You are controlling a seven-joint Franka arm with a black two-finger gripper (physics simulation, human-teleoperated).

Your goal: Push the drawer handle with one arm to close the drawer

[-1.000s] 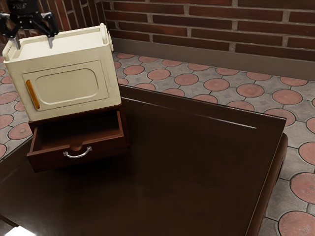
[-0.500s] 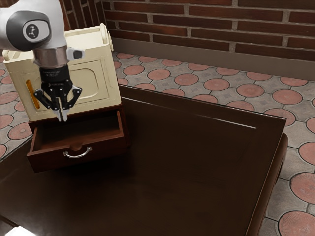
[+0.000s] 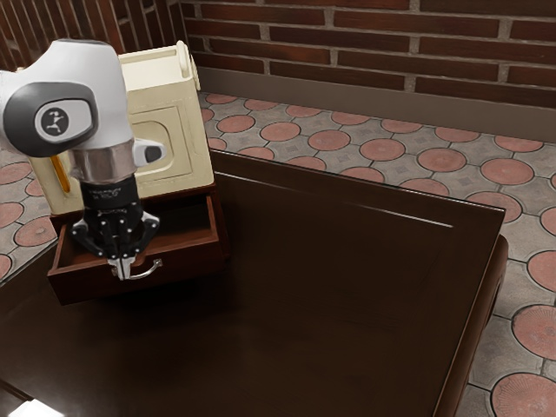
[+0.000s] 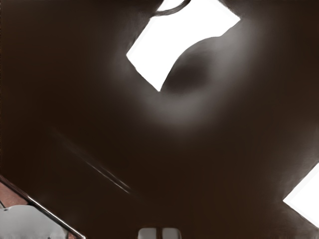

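Clearly open: the drawer (image 3: 191, 259) juts from its dark wooden case (image 3: 222, 233), under the pale cupboard (image 3: 169, 97), at the exterior view's left. Its curved metal handle (image 3: 155, 268) sits at the middle of the front panel. White arm (image 3: 95, 78) reaches down over the open drawer; fingertips low, at handle height as seen from this side, covering part of the handle.

Step in hand, as I judge it: getting set at the drawer front for the push. Closing itself not done. Best practice: bring the tips squarely outside the handle, close to its middle, then press straight back toward the case, level, along the drawer's own line of travel. Even, slow pressure should do; a push off to one end could make the drawer skew and bind. Watch height: too high and the tips may ride over the panel's top edge into the drawer; too low and they may scrape the surface (image 3: 347, 287). Depth is hard to judge, so worth making sure the tips are in front of the panel before pressing. Keep going until the panel meets the case.

Claw (image 3: 125, 266): fingers drawn together, at most a thin slit between the pads (image 4: 147, 233). Nothing seen gripped. Contact with the handle uncertain; tips overlap it or lie right beside it. Closed tips make a firm, narrow pusher for this job.
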